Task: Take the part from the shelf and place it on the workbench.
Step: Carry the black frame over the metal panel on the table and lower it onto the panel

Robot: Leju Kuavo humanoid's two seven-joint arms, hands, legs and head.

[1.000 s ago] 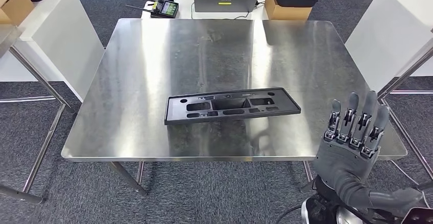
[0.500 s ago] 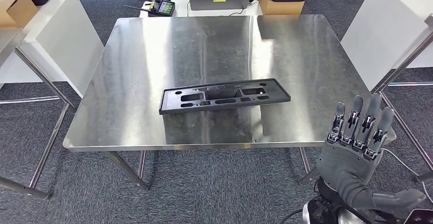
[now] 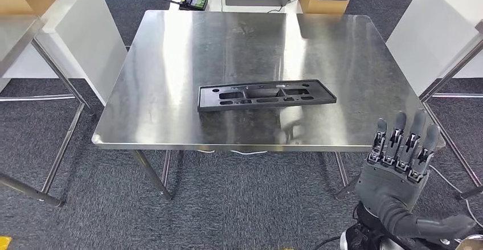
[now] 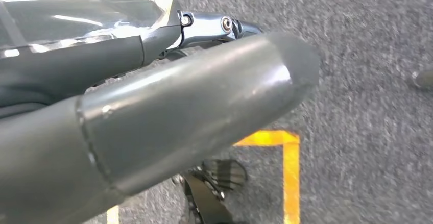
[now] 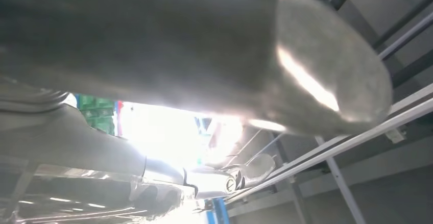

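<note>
Currently: part (image 3: 266, 95) flat on table (image 3: 171, 62), both hands free.
Black slotted part lies lengthwise across the steel table's near-centre, w/ nothing touching it. Right hand (image 3: 401, 167) raised off the table's near right corner, palm towards the head camera, fingers (image 3: 417, 126) extended and slightly apart, holding nothing; well apart from part. Left hand (image 4: 143, 101) over grey carpet w/ yellow floor tape (image 4: 286, 157); thumb fills the wrist view, finger state: cannot tell.
</note>
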